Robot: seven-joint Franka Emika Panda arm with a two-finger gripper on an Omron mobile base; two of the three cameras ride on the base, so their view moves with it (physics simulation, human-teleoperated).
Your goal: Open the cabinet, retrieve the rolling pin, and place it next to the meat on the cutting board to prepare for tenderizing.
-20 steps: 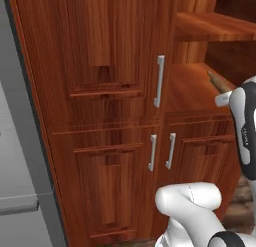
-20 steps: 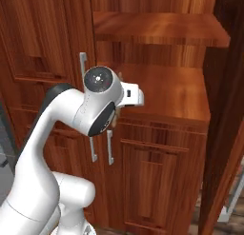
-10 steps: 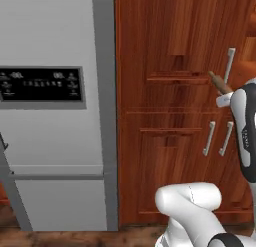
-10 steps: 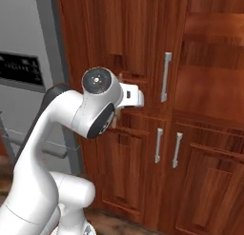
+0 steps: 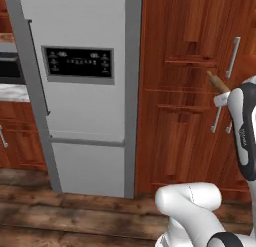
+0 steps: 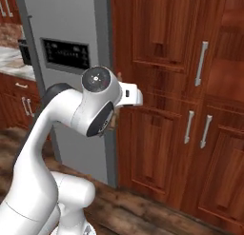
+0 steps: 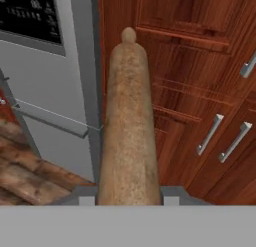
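Observation:
The rolling pin [image 7: 129, 121], a light-brown wooden cylinder with a knob at its far end, runs straight away from the hand. My gripper [image 7: 129, 197] is shut on its near end. In the left base view the pin's tip [image 5: 217, 82] sticks out up and to the left past my arm, in front of the cabinet [image 5: 190, 51]. The cabinet's reddish-brown door with a long silver handle [image 6: 202, 63] stands to the right of the arm. Beside it an open compartment with a wooden shelf [image 6: 225, 82] shows at the right edge. The meat and the cutting board are out of view.
A tall grey fridge [image 5: 85, 116] with a black control panel [image 5: 77, 62] stands left of the cabinet. A marble counter [image 6: 12, 55] over low wooden doors lies further left. Lower cabinet doors with short handles [image 6: 190, 127] sit below. The floor [image 5: 50, 211] is wooden planks.
The whole picture has slid to the right, so the base has turned or driven left. The fridge and counter have come into view. The rolling pin stays in the shut gripper.

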